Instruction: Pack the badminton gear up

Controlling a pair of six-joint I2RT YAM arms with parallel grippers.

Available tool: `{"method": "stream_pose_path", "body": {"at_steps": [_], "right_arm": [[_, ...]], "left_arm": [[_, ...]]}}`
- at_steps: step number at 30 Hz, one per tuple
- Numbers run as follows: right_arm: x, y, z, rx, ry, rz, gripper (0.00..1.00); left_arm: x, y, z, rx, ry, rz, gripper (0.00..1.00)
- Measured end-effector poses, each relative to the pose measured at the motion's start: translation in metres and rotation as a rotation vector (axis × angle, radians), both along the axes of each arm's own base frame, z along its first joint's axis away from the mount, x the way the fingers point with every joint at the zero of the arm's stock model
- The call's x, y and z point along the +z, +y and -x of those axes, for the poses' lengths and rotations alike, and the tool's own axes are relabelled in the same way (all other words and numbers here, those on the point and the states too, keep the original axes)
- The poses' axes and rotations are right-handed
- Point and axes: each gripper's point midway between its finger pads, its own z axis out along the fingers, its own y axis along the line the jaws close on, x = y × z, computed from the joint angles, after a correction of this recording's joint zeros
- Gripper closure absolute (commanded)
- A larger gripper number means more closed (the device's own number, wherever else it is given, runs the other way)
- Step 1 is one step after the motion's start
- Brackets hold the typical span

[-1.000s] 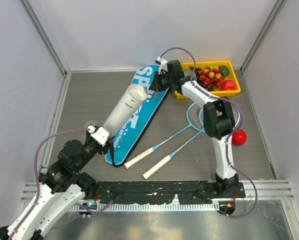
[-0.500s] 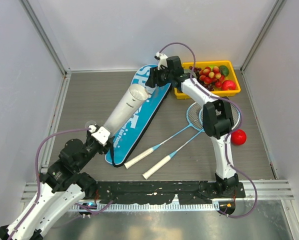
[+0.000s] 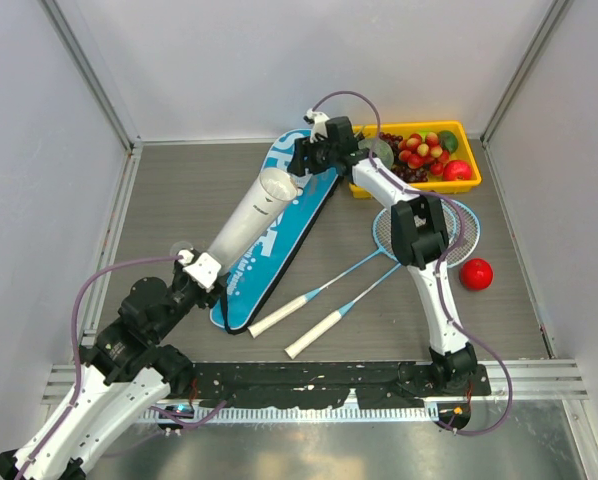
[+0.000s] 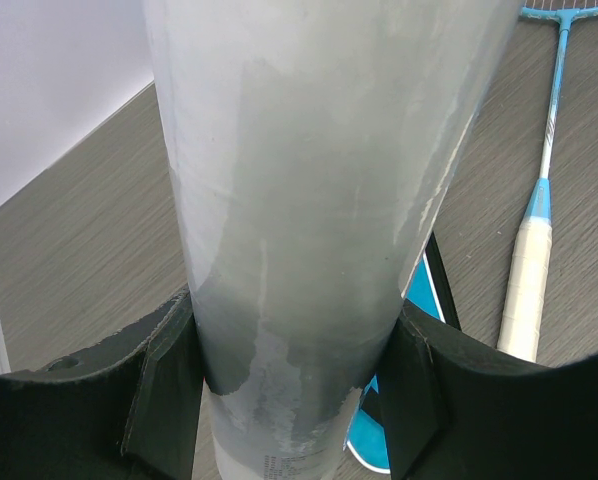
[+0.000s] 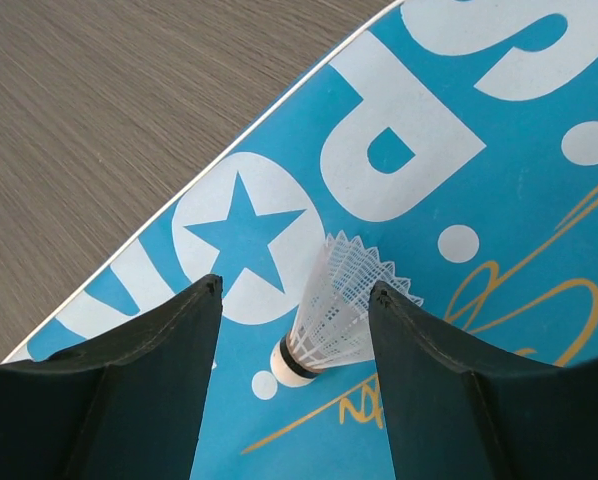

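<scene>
The left gripper (image 4: 294, 372) has a dark finger pressed to either side of the long white tube (image 4: 319, 180) and clamps it near its lower end. A line of small print close to the palm is too small to read. The tube slants up and away from the hand, its open mouth far ahead. The left arm is folded low, elbow bent and wrist pointing forward. Beneath the tube and past these fingers lies the blue bag (image 3: 297, 215), with the two rackets (image 3: 314, 334) off to the hand's right, white handles nearest. The right arm is stretched far forward, its wrist turned left over the bag's far end. The right gripper (image 5: 297, 290) stands wide open and holds nothing. Between its fingers a white shuttlecock (image 5: 334, 300) shows against the bag, though whether it rests there cannot be told. Ahead of these fingers the bag reads "S" and "P" in big white letters beside a blue star in a white circle, and its gold script is unreadable. Behind that wrist sits the yellow tray (image 3: 424, 127) of fruit
</scene>
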Motion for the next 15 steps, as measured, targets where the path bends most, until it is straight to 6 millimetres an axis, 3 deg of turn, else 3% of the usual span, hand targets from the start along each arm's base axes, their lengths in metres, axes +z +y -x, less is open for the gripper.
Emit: {"method": "stream_pose_path", "body": {"at_steps": [5,15], "right_arm": [[-0.012,0.002,0.002,0.017,0.022,0.001,0.34],[-0.013,0.007,0.011,0.081,0.03,-0.008,0.46]], "left_arm": [[0.0,0.0,0.0,0.0,0.0,0.0,0.82],[0.0,0.0,0.0,0.0,0.0,0.0,0.82]]}}
